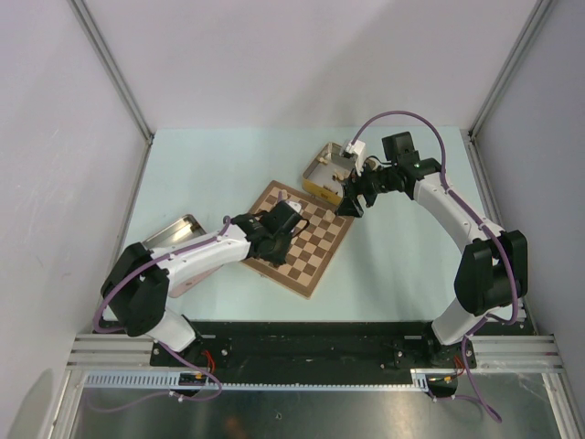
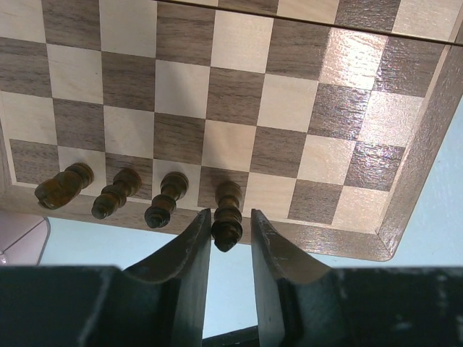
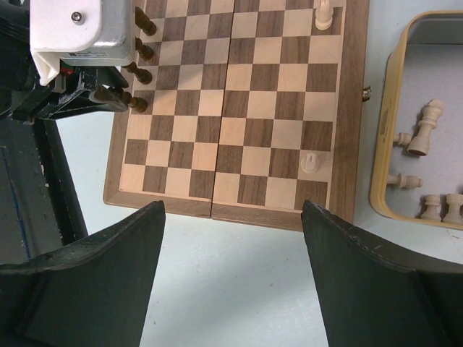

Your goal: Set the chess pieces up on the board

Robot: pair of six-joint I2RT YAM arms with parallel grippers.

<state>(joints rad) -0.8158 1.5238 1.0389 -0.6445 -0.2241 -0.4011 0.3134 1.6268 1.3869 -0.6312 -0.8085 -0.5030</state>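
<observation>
Our left pincer point(image 2: 230, 214) stands narrowly apart around a dark chess piece point(image 2: 228, 202), which is upright and last in the row along the board's point(image 2: 289, 108) left edge. Our right pincer point(image 3: 231, 210) gapes wide and empty over the board's far-right edge.

Left arm point(image 1: 196, 258), right arm point(image 1: 454, 212) both wearing white shells over black joints — purple cables point(image 1: 402, 115) looping alongside. Right gripper point(image 3: 231, 211) showing matte black curved fingers point(image 3: 94, 282); left gripper's white housing point(image 3: 69, 32) carrying one screw point(image 3: 76, 16).

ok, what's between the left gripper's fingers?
One dark chess piece, standing on the board's edge row beside three others; the left wrist view shows it.
</observation>
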